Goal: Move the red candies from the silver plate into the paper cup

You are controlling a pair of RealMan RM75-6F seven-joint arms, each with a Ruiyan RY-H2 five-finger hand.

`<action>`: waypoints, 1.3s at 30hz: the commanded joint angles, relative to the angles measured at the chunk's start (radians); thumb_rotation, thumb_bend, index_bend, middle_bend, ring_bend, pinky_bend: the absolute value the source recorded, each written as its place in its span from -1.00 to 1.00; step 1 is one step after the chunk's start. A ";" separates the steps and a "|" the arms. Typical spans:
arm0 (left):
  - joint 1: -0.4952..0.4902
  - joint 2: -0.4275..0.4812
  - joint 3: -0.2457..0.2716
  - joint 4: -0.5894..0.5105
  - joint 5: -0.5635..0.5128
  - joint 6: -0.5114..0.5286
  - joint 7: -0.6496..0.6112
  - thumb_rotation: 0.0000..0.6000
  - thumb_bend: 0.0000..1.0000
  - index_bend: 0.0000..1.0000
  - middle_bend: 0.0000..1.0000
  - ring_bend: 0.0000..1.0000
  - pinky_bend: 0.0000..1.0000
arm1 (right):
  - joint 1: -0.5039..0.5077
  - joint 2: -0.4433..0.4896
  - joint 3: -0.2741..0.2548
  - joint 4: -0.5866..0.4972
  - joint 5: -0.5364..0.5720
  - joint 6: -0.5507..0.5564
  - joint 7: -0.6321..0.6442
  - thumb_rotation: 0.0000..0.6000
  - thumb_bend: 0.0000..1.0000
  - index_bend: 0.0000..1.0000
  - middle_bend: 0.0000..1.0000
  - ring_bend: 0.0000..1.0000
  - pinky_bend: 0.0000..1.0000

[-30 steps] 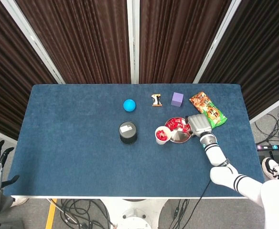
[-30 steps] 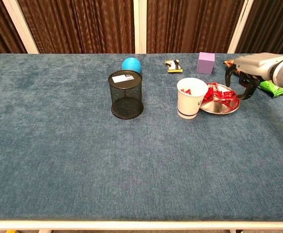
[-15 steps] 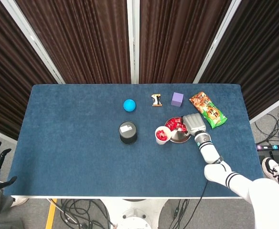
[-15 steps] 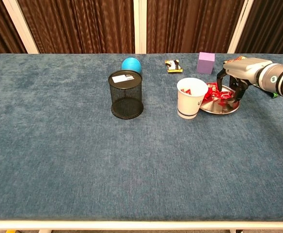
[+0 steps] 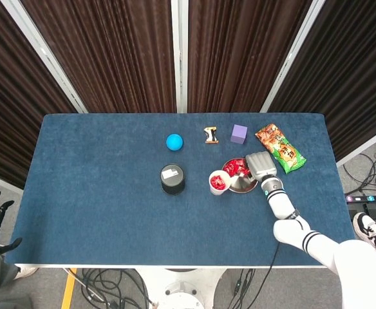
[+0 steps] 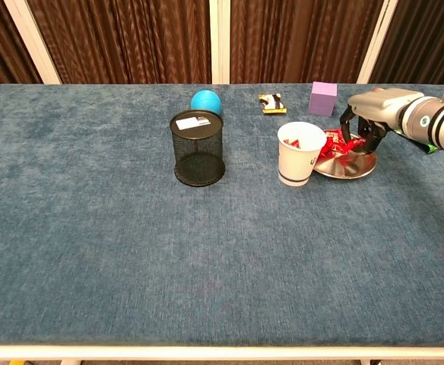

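The wide blue felt-covered table (image 6: pixel 131 251) spreads before me. On it, a black wire-mesh cylindrical pen holder (image 6: pixel 198 147) stands left of the white paper cup (image 6: pixel 299 153), which already holds some red candies. Touching the cup's right side lies the round silver metal plate (image 6: pixel 349 168), with crinkled red wrapped candies (image 6: pixel 337 147) on it. My grey right hand (image 6: pixel 372 114) reaches down over the plate's far right, fingers curled among the candies; I cannot tell whether they grasp one.
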 commanded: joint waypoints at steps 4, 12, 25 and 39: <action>0.000 0.001 -0.001 -0.006 0.000 0.001 0.006 1.00 -1.00 -0.52 -0.82 -0.86 -0.88 | -0.018 0.112 0.041 -0.187 -0.071 0.117 0.046 1.00 -0.22 0.16 0.79 0.87 1.00; -0.002 0.010 -0.003 -0.021 0.010 0.010 0.016 1.00 -1.00 -0.52 -0.82 -0.86 -0.88 | -0.062 0.308 0.068 -0.564 -0.212 0.244 0.135 1.00 -0.22 0.15 0.79 0.87 1.00; 0.005 0.010 0.000 -0.021 0.007 0.013 0.010 1.00 -1.00 -0.52 -0.82 -0.86 -0.88 | -0.019 0.247 0.005 -0.559 -0.227 0.155 0.127 1.00 -0.23 -0.03 0.79 0.87 1.00; 0.007 0.005 0.002 -0.013 0.009 0.014 0.004 1.00 -1.00 -0.52 -0.82 -0.86 -0.88 | -0.024 0.248 0.006 -0.545 -0.185 0.188 0.104 1.00 -0.23 -0.30 0.79 0.86 1.00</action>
